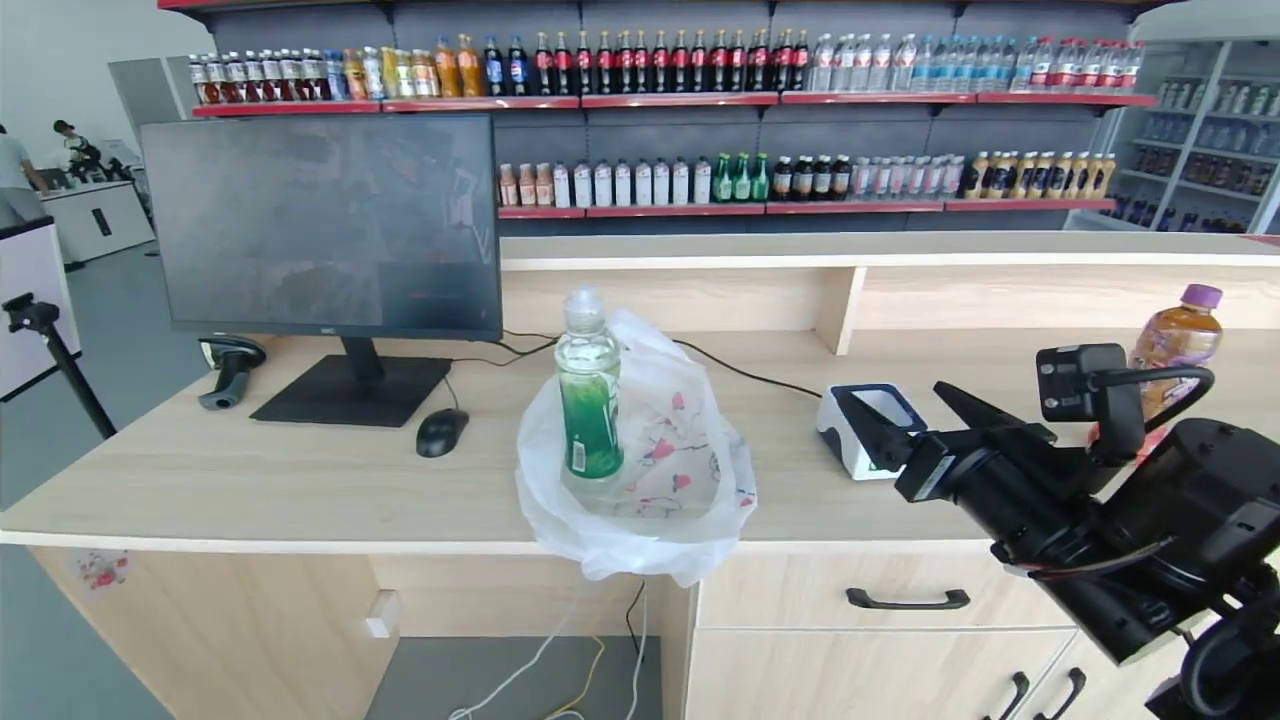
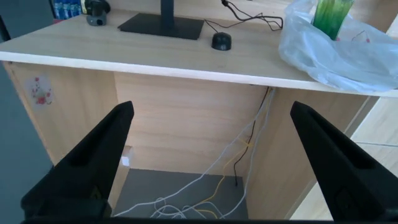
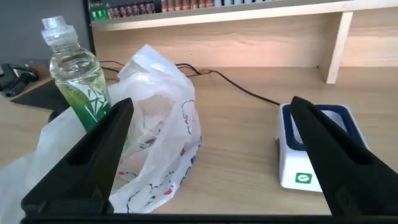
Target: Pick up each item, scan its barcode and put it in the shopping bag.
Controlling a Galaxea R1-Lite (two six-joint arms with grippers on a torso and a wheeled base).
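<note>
Progress looks partial: the green bottle [image 1: 589,400] stands in the shopping bag [image 1: 660,470] on the bench [image 1: 250,470], the orange bottle [image 1: 1178,345] waits at its right end, and the left fingers [image 2: 93,149] and right fingers [image 3: 93,149] are spread, empty.

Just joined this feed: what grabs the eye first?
A clear bottle with a green label stands in the white plastic shopping bag on the wooden counter. Right of it, the open right gripper hovers by a white scanner box, an orange purple-capped bottle behind.
</note>
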